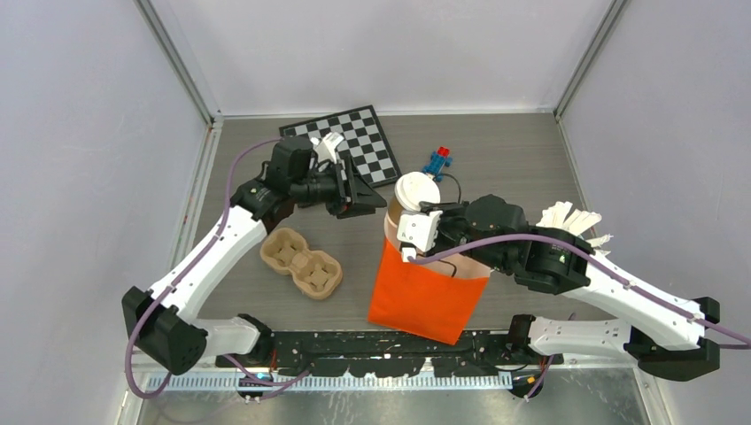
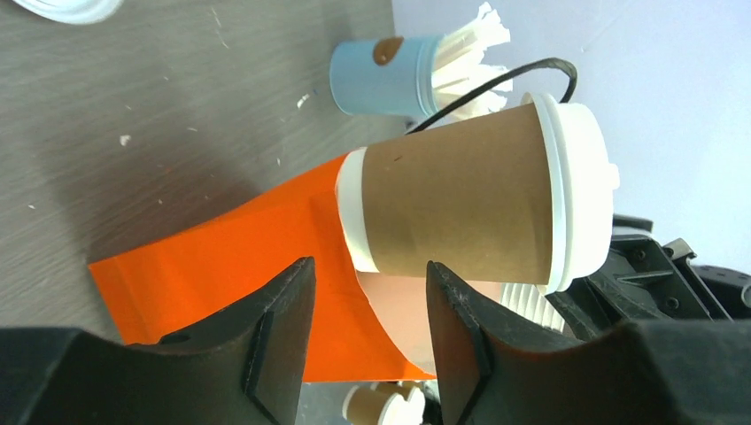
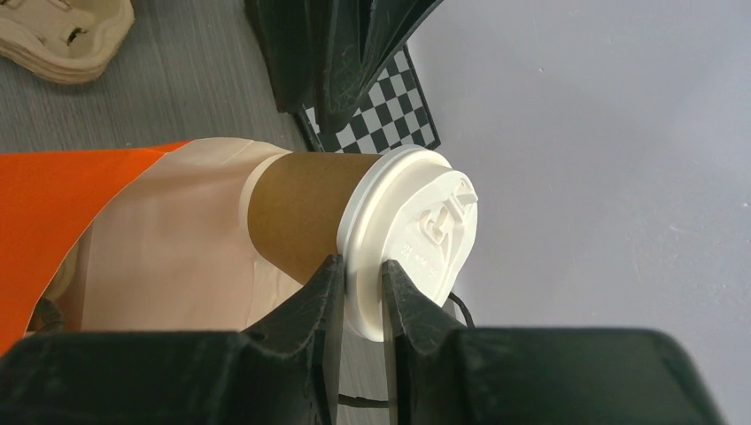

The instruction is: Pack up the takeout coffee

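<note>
- Takeout coffee cup [image 1: 416, 191]: brown kraft paper with a white plastic lid [image 3: 416, 232]. Stands roughly upright at the open mouth of the orange paper bag [image 1: 425, 301], long axis near vertical. Lid uppermost, facing the overhead camera; base pointing down toward the bag's pale lining.
- In both wrist views, runs sideways across the frame: lid to the right, base to the left.
- Right gripper [image 3: 359, 297]: closed to a narrow gap on the lid's rim, one finger on each face, carrying the cup.
- Left gripper [image 2: 367, 323]: jaws well apart, grasping nothing. Fingertips near the cup's base end; contact cannot be told.
- Moulded-pulp cup tray [image 1: 301, 263]: flat on the table [image 1: 496, 150], left of the bag and apart from it.
- Checkerboard [image 1: 354, 146]: at the far side, with a small blue-and-red toy [image 1: 437, 164] near its right corner.
- Pale blue tumbler [image 2: 385, 75]: holds white paper strips, beyond the bag in the left wrist view.
</note>
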You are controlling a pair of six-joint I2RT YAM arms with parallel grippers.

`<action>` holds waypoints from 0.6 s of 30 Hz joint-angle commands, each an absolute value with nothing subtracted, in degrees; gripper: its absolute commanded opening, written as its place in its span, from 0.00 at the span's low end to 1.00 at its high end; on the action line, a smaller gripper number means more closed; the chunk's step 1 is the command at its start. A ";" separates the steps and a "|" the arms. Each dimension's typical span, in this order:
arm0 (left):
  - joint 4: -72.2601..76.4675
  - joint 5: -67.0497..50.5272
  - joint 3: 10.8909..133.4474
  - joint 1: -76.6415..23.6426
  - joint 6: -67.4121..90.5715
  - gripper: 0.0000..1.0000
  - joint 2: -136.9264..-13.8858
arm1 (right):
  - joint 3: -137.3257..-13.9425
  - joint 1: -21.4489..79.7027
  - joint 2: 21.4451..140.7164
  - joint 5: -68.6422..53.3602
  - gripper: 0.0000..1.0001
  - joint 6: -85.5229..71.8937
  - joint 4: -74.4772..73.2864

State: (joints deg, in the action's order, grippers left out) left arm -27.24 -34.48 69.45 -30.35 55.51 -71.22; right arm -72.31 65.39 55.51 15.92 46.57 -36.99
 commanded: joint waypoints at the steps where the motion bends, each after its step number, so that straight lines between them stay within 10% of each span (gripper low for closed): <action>1: -26.29 -43.43 72.60 -30.22 55.74 0.51 -72.68 | -72.18 65.99 54.76 17.75 0.05 45.87 -34.98; 18: -37.37 -43.07 74.86 -32.96 52.64 0.51 -73.23 | -71.42 66.31 55.01 20.66 0.05 45.34 -33.35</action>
